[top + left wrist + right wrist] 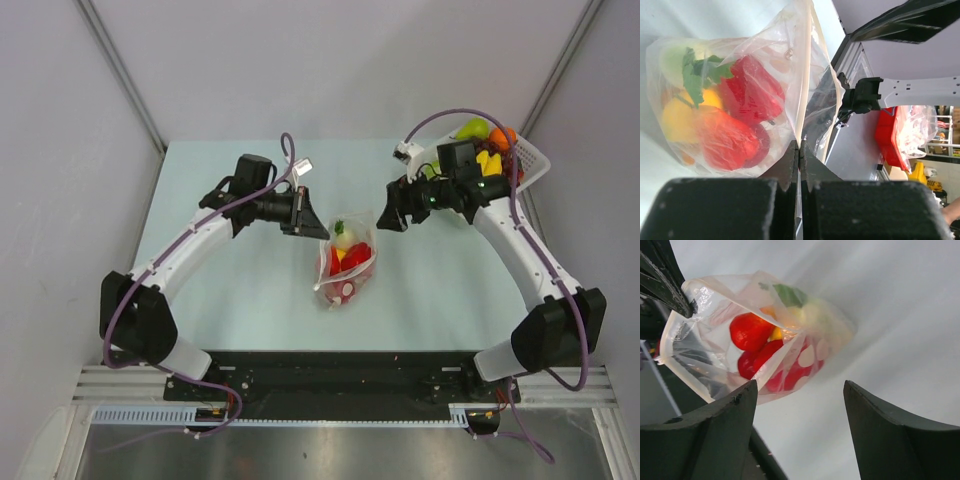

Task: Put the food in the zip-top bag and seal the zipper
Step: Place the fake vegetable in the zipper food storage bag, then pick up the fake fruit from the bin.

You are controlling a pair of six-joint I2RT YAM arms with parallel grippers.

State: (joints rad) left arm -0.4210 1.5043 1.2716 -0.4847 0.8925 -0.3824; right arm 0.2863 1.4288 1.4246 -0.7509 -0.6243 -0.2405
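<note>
The zip-top bag [345, 264] lies mid-table with its mouth open. It holds the food: a red bell pepper [747, 92], a yellow lemon [675, 117] and a green-topped radish [692, 72]. My left gripper [307, 216] is shut on the bag's mouth edge, pinching the zipper strip [801, 100] between its fingertips [800, 150]. The mouth gapes beyond the pinch. My right gripper [388, 216] is open and empty, just right of the bag. In its wrist view the bag [765, 335] hangs ahead of its spread jaws [800, 390].
A white lattice basket [533, 157] with more toy fruit stands at the back right, behind the right arm. Grey walls close the table on both sides and at the back.
</note>
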